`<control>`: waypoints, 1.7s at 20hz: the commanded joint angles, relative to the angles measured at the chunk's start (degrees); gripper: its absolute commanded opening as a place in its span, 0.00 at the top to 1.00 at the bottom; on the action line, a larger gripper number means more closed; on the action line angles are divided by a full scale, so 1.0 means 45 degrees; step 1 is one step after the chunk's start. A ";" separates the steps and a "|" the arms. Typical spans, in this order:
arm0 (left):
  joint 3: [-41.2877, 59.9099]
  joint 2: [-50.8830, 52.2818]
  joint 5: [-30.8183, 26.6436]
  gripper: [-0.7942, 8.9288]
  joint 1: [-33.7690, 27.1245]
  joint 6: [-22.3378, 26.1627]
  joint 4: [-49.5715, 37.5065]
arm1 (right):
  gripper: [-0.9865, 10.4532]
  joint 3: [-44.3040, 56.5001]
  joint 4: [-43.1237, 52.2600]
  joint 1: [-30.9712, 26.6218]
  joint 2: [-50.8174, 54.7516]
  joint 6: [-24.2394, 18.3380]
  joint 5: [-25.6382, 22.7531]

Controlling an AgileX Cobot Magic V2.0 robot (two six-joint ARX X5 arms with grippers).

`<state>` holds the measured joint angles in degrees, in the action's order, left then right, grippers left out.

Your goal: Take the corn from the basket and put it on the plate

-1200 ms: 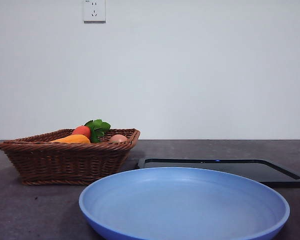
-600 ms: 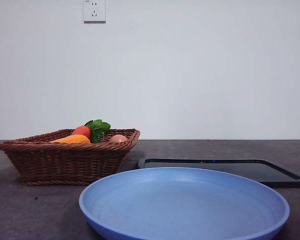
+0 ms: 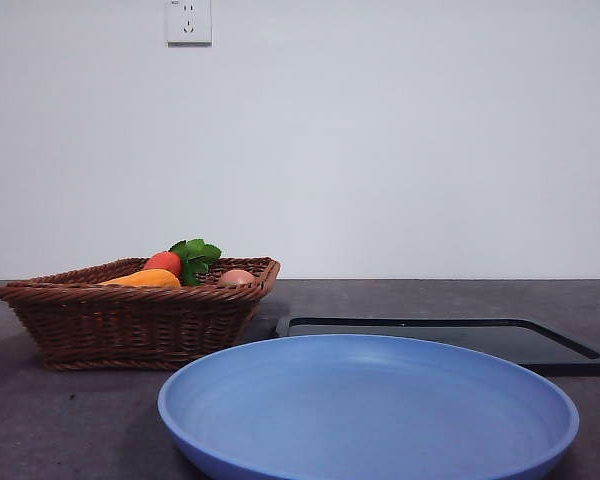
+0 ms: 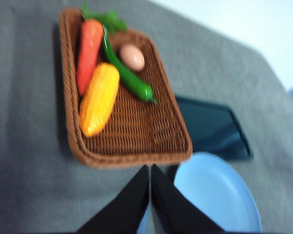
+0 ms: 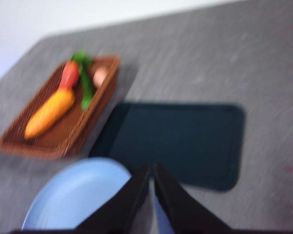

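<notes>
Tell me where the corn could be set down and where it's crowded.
The plate is bare across its whole inside. The black tray beside it is bare too. Inside the basket, the half nearer the plate is open weave; the other half is crowded with the corn, carrot, green pepper and egg packed together.

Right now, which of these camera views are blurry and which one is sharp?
Front view: sharp, evenly lit, the basket weave and plate rim crisp. Left wrist view: mildly soft, yet the corn reads clearly. Right wrist view: blurriest, with smeared table texture and fuzzy edges on the black tray.
</notes>
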<state>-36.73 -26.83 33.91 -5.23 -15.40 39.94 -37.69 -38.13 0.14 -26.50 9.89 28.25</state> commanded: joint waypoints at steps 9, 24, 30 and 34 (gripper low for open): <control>-0.0908 -0.2006 0.0359 0.91 0.1190 0.2438 0.2103 | 0.91 -0.1462 -0.2492 0.1452 -0.3473 -0.2069 0.0733; -0.0908 -0.2200 0.0359 0.50 0.1219 0.2254 0.1821 | 0.61 -0.1481 -0.1792 0.2166 -0.6479 -0.1161 0.0733; -0.0908 -0.2195 0.0359 0.50 0.1219 0.2220 0.1836 | 0.62 -0.1481 -0.0160 0.3575 -0.9345 -0.1005 0.0617; -0.0908 -0.2195 0.0359 0.50 0.1229 0.2220 0.1836 | 0.62 -0.1481 0.0923 0.4114 -1.1249 -0.1010 0.0238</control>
<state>-39.75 -36.36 35.09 0.19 -5.48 48.62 -43.40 -34.15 18.35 -76.55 4.95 29.47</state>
